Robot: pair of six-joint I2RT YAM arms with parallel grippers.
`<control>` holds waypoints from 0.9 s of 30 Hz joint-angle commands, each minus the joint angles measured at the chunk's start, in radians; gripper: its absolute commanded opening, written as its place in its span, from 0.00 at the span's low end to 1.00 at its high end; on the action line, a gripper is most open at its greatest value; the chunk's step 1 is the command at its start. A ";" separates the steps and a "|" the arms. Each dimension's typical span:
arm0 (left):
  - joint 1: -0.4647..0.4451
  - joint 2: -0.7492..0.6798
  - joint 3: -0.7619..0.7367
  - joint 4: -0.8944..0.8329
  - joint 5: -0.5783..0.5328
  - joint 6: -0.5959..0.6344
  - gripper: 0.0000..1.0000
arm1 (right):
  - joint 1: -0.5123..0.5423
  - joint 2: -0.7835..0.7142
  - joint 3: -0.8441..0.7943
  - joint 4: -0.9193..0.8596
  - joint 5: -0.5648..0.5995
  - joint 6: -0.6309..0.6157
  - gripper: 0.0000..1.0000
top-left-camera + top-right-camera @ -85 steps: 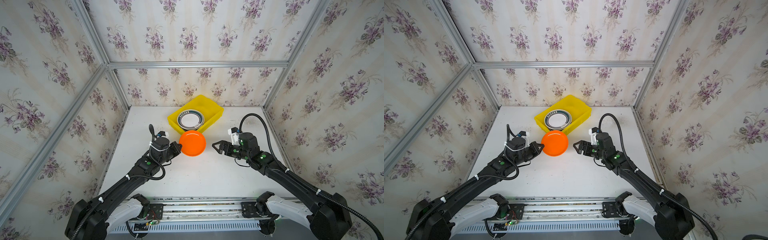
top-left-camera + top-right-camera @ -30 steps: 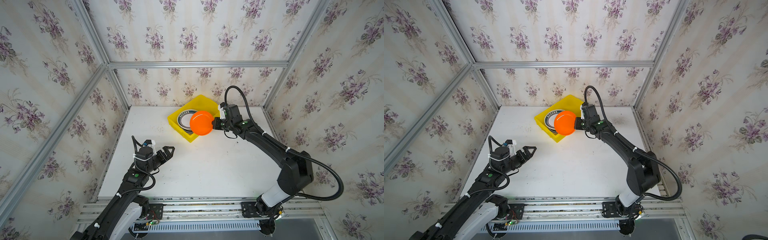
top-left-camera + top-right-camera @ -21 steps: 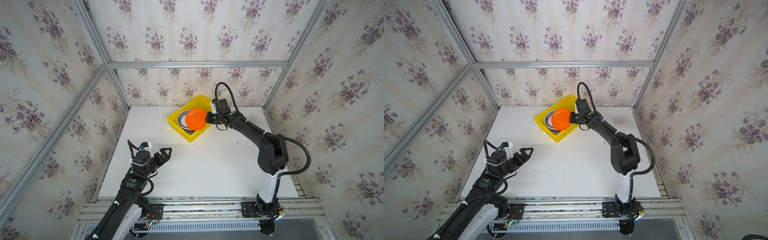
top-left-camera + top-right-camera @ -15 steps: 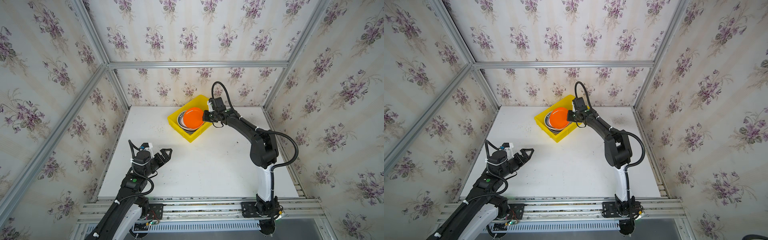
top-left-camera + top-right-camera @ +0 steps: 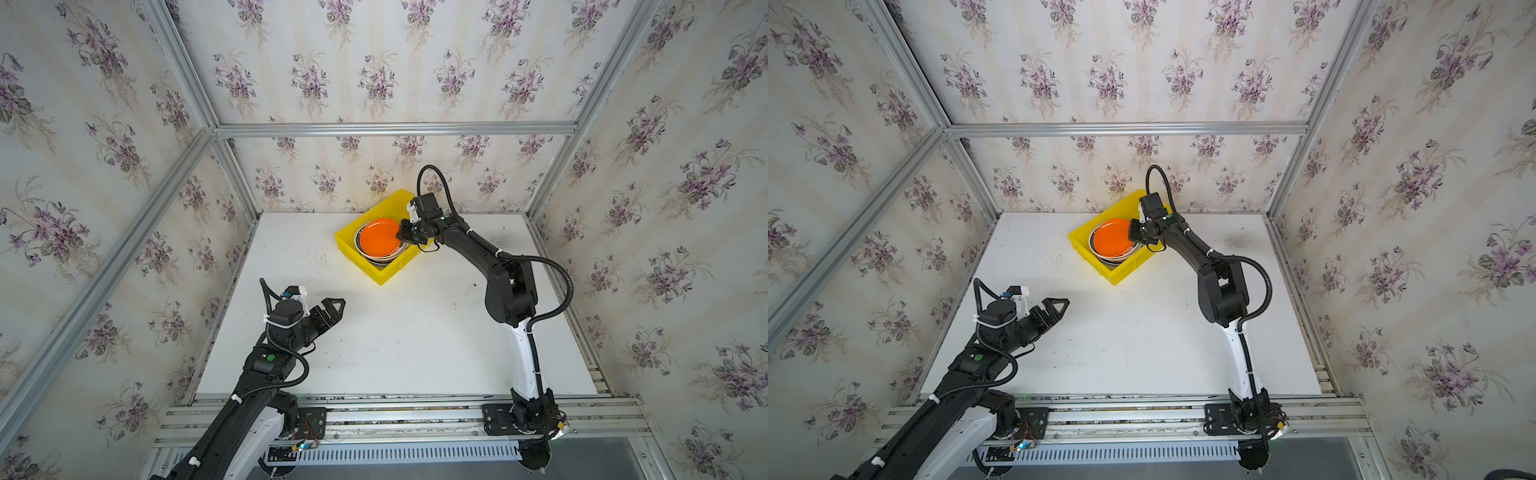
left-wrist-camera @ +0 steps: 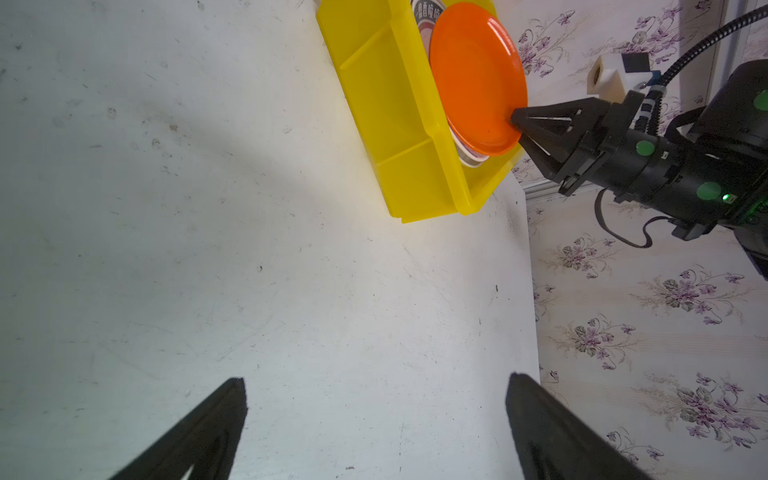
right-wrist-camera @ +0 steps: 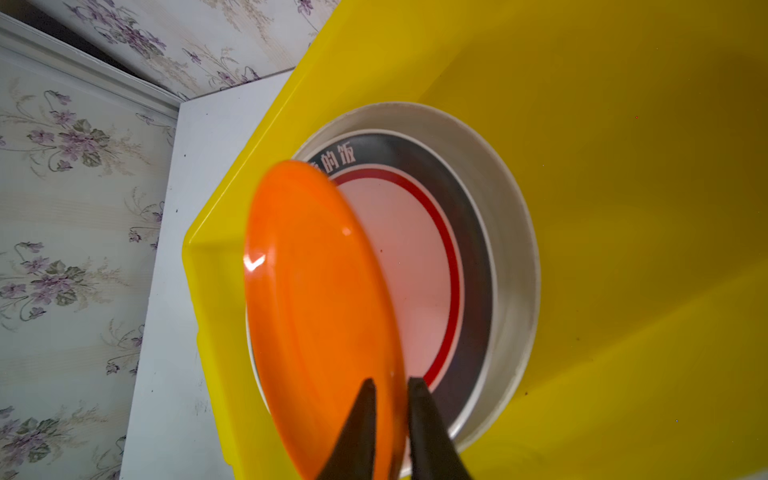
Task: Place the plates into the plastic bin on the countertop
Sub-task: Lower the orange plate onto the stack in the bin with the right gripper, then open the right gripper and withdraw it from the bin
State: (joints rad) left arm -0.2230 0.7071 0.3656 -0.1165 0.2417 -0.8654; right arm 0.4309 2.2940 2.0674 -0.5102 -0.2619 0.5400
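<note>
An orange plate [image 5: 378, 243] [image 7: 316, 291] hangs tilted over a stack of plates [image 7: 419, 257] inside the yellow plastic bin [image 5: 360, 266] [image 5: 1092, 262] at the back of the countertop [image 5: 415, 332]. My right gripper [image 5: 401, 237] [image 7: 390, 386] straddles the orange plate's near rim, its jaws a little apart and the rim between them. The top plate of the stack is white with a dark band and a red ring, on a wider cream one [image 7: 513, 257]. My left gripper [image 5: 337, 311] [image 6: 376, 380] hovers wide open and empty over the countertop's left front.
Floral-papered walls with aluminium framing [image 5: 390, 129] enclose the countertop on three sides. The bin sits against the back wall, turned at an angle. My right arm [image 5: 507, 286] stretches from the front rail up to the bin.
My right gripper carried the orange plate over the bin, lowered it onto the stack, and its jaws have parted slightly. The left arm has drawn back and opened its gripper.
</note>
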 commanded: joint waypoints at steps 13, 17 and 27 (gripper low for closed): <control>0.023 0.036 0.034 0.004 -0.047 0.081 1.00 | 0.002 -0.115 -0.017 -0.095 0.052 -0.113 0.86; 0.043 0.064 0.068 -0.006 -0.064 0.113 1.00 | 0.002 -0.266 -0.167 -0.035 0.070 -0.149 0.87; 0.074 0.189 0.128 0.008 -0.294 0.213 1.00 | -0.019 -0.702 -0.661 0.136 0.219 -0.208 0.91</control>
State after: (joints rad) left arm -0.1528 0.8803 0.4873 -0.1242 0.0643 -0.6918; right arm 0.4210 1.6577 1.4830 -0.4564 -0.1162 0.3626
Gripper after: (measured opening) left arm 0.996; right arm 0.903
